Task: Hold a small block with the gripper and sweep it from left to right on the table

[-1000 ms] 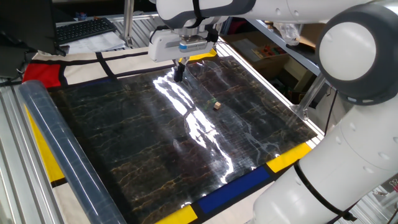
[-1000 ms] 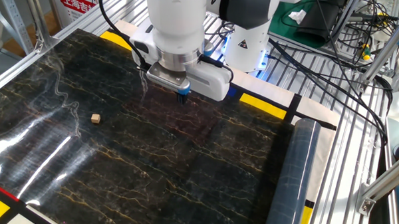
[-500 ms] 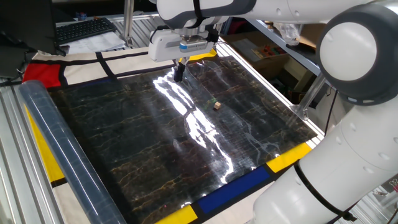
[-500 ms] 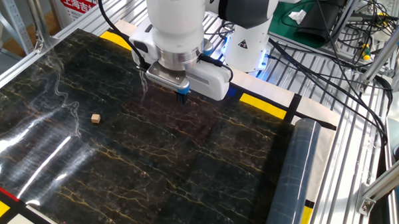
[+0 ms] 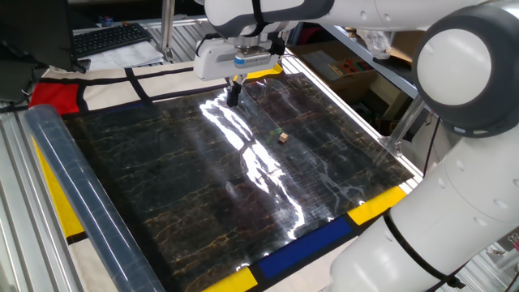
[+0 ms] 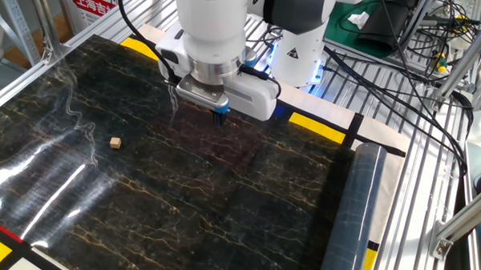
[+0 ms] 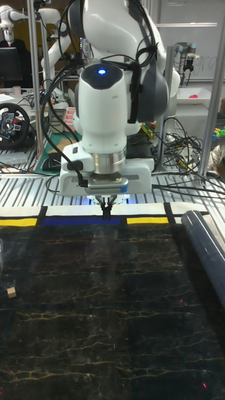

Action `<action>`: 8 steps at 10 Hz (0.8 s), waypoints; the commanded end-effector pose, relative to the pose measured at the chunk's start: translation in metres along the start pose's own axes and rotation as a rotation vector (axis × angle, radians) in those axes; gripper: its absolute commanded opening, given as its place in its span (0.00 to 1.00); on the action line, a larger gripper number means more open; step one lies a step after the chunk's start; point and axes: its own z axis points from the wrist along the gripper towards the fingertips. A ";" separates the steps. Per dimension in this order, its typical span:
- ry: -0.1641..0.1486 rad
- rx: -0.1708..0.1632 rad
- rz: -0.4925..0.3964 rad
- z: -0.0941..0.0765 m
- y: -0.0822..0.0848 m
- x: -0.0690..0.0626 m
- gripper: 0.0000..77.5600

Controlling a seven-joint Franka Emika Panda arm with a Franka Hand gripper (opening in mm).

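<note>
The small block (image 5: 283, 137) is a tiny tan cube lying alone on the black marble table (image 5: 162, 186). It also shows in the other fixed view (image 6: 115, 142) and at the left edge of the tall view (image 7: 10, 292). My gripper (image 5: 233, 99) hangs high above the table near its far edge, well apart from the block. Its dark fingers are pressed together into one narrow tip (image 7: 107, 211), shut with nothing between them. In the other fixed view the gripper (image 6: 220, 114) is to the left of the block.
A clear rolled sheet (image 5: 73, 195) lies along one side of the table (image 6: 352, 219). Yellow and blue border panels (image 7: 81, 220) run behind the gripper. A keyboard (image 5: 109, 36) and cables (image 6: 397, 33) sit beyond the table's edges.
</note>
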 end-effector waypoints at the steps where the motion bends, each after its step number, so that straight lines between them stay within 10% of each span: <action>1: -0.004 -0.002 0.000 -0.001 0.000 0.000 0.00; 8: -0.005 -0.025 -0.004 -0.002 -0.001 -0.001 0.00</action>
